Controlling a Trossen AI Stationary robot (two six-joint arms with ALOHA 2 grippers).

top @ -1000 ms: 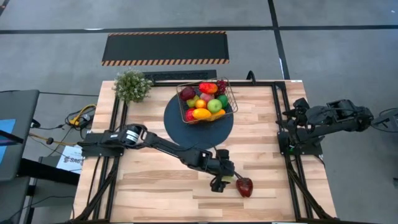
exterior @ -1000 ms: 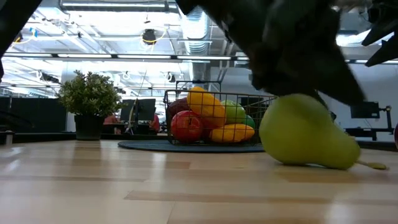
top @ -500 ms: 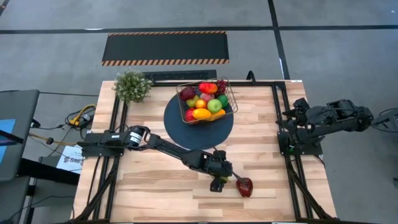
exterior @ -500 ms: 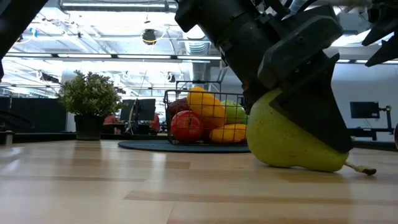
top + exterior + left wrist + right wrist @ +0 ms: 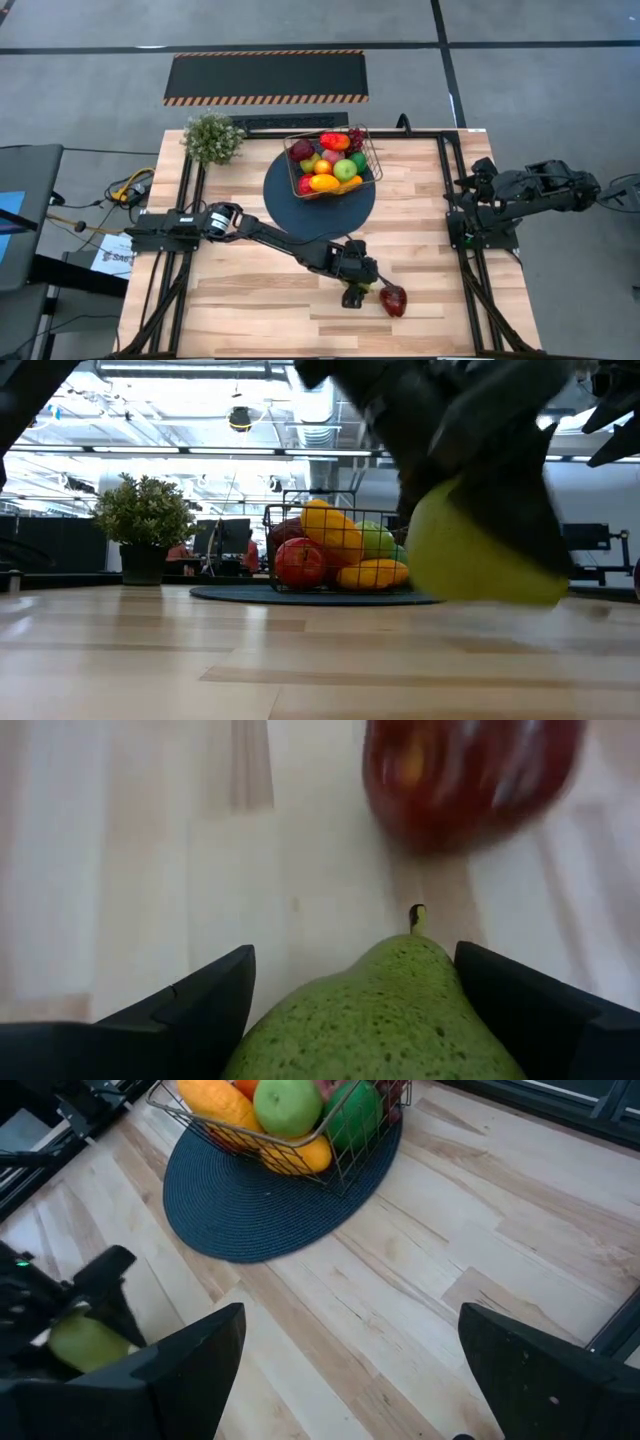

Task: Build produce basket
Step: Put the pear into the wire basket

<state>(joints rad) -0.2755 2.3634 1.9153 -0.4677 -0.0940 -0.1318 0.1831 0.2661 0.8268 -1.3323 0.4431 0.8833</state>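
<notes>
My left gripper (image 5: 355,293) is near the table's near edge, right of centre, shut on a green pear (image 5: 380,1010). The pear shows blurred in the low view (image 5: 480,555). A dark red fruit (image 5: 393,300) lies on the table just right of the gripper. The gold wire basket (image 5: 332,160), holding several fruits, stands on the dark blue round mat (image 5: 290,205) at the far centre. My right gripper (image 5: 350,1410) is open and empty at the table's right edge (image 5: 465,190). My left gripper pinches the pear's wide body (image 5: 300,1040) between its two fingers, one on each side. The stem (image 5: 418,917) points away from the wrist. The fingers come slanting down from the table's left. In the low view the pear is just clear of the table.
A green potted plant (image 5: 212,138) stands at the far left corner. Bare wood (image 5: 250,300) lies left of my left gripper. The arm mounts and their frames run along both side edges.
My left gripper has come down on the green pear, which lay on its side on the table, and has taken hold of it. The pear first tipped with its stem end on the wood and is now lifted just clear.
</notes>
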